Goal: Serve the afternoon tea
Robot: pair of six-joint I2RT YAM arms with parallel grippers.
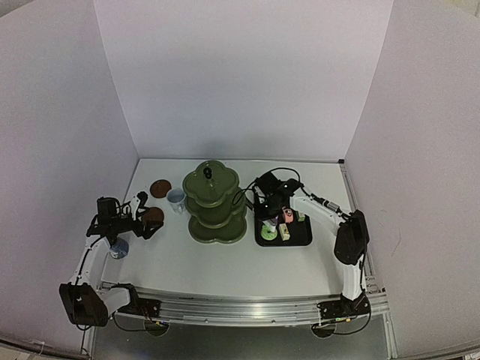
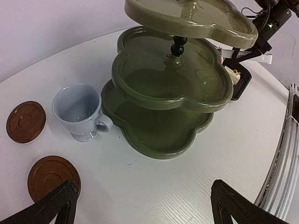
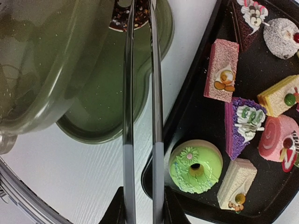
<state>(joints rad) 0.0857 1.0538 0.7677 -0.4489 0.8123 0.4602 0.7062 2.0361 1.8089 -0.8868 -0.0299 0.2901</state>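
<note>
The olive-green three-tier stand (image 1: 215,202) (image 2: 173,93) stands mid-table. My right gripper (image 3: 141,205) (image 1: 268,196) is shut on metal tongs (image 3: 128,116). The tong tips pinch a chocolate sprinkled cake (image 3: 117,21) over a tier of the stand (image 3: 103,93). More cakes lie on the black tray (image 3: 187,112): a green doughnut (image 3: 196,165), a pink slice (image 3: 222,70), a yellow slice (image 3: 280,95) and others. My left gripper (image 2: 142,210) (image 1: 146,221) is open and holds nothing, near a brown coaster (image 2: 51,177). A second coaster (image 2: 25,121) and a pale blue cup (image 2: 79,112) lie beyond.
A second small cup (image 1: 118,247) sits by the left arm near the table's left edge. The tray (image 1: 300,240) lies right of the stand, close against it. White walls enclose the table on three sides. A metal rail (image 1: 240,307) runs along the near edge.
</note>
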